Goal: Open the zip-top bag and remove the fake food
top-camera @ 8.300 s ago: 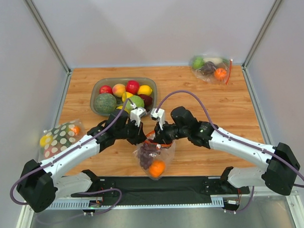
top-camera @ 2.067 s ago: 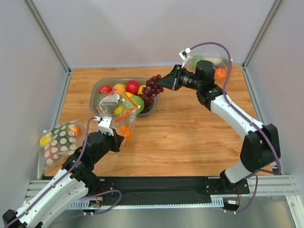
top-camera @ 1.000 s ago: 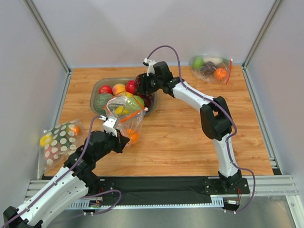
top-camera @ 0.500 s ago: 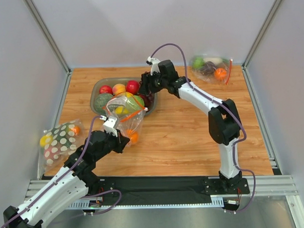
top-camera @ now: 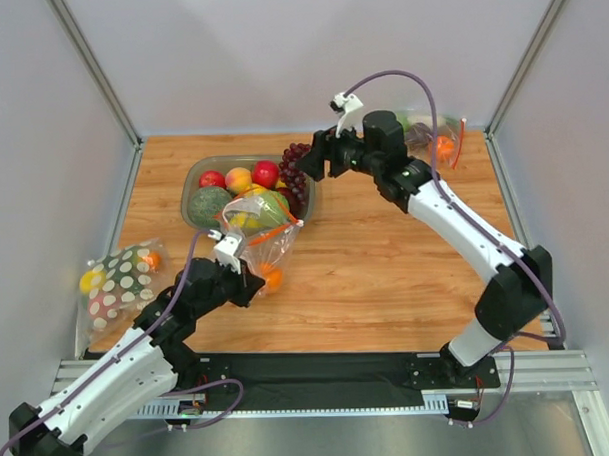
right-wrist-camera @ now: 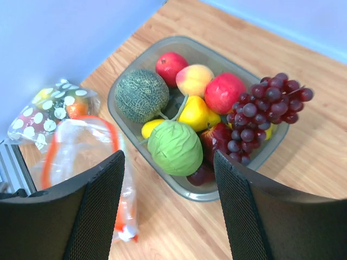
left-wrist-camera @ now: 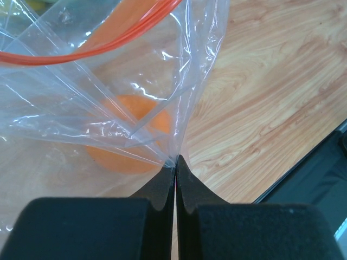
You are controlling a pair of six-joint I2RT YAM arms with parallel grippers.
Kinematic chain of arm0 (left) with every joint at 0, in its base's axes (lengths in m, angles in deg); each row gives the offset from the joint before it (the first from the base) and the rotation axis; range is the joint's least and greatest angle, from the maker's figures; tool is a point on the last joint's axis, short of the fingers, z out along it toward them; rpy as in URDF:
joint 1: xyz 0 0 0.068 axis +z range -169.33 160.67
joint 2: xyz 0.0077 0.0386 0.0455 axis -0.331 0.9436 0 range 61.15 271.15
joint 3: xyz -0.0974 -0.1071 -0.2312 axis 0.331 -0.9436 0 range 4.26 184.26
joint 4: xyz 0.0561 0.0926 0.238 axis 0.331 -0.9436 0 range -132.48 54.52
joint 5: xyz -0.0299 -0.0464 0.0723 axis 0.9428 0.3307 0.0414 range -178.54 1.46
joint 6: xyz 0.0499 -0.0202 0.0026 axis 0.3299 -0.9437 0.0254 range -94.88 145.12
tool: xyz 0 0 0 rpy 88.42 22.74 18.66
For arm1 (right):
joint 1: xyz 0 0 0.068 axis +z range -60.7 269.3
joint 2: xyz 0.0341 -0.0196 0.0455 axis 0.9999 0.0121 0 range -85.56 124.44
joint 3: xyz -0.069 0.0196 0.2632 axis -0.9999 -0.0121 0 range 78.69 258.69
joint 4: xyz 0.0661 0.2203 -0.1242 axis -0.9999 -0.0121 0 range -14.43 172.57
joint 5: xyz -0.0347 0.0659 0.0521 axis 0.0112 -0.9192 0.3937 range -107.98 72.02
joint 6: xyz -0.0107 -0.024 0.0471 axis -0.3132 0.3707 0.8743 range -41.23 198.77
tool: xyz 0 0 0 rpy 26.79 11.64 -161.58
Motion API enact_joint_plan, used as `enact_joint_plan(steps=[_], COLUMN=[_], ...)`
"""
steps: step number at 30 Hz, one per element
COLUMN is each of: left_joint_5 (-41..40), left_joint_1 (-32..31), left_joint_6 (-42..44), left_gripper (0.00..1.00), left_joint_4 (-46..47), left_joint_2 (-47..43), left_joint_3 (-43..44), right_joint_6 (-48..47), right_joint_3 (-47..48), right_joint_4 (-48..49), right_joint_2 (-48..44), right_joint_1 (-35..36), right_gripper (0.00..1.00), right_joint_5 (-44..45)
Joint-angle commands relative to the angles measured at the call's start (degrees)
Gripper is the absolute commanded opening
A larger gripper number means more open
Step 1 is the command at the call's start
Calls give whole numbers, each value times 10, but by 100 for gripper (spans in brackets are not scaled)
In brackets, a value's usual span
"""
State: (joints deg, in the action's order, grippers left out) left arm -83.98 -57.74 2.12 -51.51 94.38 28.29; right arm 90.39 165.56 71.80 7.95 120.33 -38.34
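Observation:
My left gripper [top-camera: 248,277] is shut on a fold of the clear zip-top bag [top-camera: 257,233], holding it up in front of the bowl. In the left wrist view the jaws pinch the plastic [left-wrist-camera: 176,161], and a small orange [left-wrist-camera: 127,138] lies inside under the orange-red zip strip [left-wrist-camera: 108,50]. My right gripper [top-camera: 315,165] hangs open above the bowl's right end with nothing between its fingers. The dark purple grape bunch [right-wrist-camera: 265,111] lies on the bowl's right rim, and the light green round fruit [right-wrist-camera: 174,147] rests in the bowl.
The grey bowl [top-camera: 232,159] also holds red apples, a peach, yellow lemons and a dark green melon [right-wrist-camera: 141,95]. A white polka-dot bag [top-camera: 118,278] lies at the left edge. Another clear bag with fruit [top-camera: 437,143] sits at the back right, partly behind the right arm.
The right gripper opened, left the grape bunch on the bowl's right end and drew back up and to the right. The left gripper kept its hold on the bag.

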Motion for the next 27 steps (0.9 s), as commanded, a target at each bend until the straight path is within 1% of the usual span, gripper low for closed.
enact_joint_plan(steps=[1,5,7,8,10,11,13,14,16,19,25,27], left_joint_5=[36,80,91,105,122,140,150,160,170,179,178,177], left_joint_1=[0,-4,-7,-8,-10,-12,-15,-15,-18,-23,-30,-33], left_joint_6=[23,44,57,62,77,81,90,93,98,103,114,118], left_gripper=[0,0,0,0,0,0,0,0,0,0,0,0], left_joint_4=[35,74,87,93,108,115,123,126,128,131,130,128], left_joint_2=[36,70,87,93,109,115,131,135,148,160,160,161], left_joint_3=[12,18,22,24,29,29,33,35,37,37,36,36], right_joint_6=[-21,-16,-8,-4,16,22,40,49,57,49,57,48], right_joint_3=[-28,-74,-91,-103,-130,-137,-153,-158,-167,-173,-164,-159], right_joint_4=[0,-43,-59,-60,-54,-55,-53,-50,-43,-46,-57,-71], right_joint_2=[-103,-177,-200,-221,-233,-236,-234,-233,-225,-209,-146,-128], right_joint_1=[-3,2,7,8,8,8,11,12,27,53,57,58], right_gripper=[67,67,67,66,66,65,63,59,56,54,50,49], right_joint_5=[10,-34,-53,-84,-121,-154,-181,-203,-218,-210,-187,-166])
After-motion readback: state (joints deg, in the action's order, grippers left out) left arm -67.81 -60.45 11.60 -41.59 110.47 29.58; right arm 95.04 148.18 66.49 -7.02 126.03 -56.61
